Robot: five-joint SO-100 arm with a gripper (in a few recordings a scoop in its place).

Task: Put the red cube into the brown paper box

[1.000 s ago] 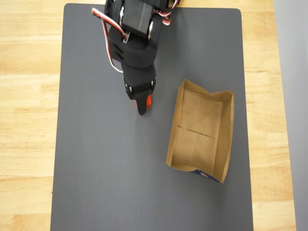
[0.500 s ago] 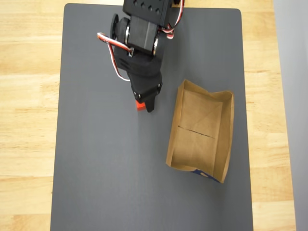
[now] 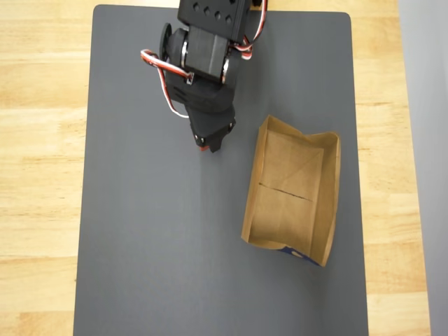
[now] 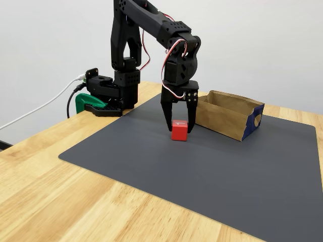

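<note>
The hand (image 4: 180, 126) straddles the red cube (image 4: 179, 130), fingers closed, gripping it; lift right toward the brown paper box (image 4: 228, 115).

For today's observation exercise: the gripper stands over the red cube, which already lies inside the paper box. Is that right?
Not quite. The gripper does stand over the cube, but the fixed view shows the cube on the dark mat, beside the box, not inside it.

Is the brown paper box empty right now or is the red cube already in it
Empty. The brown paper box shows only its bare creased floor, while the red cube sits on the dark mat between the gripper fingers.
</note>
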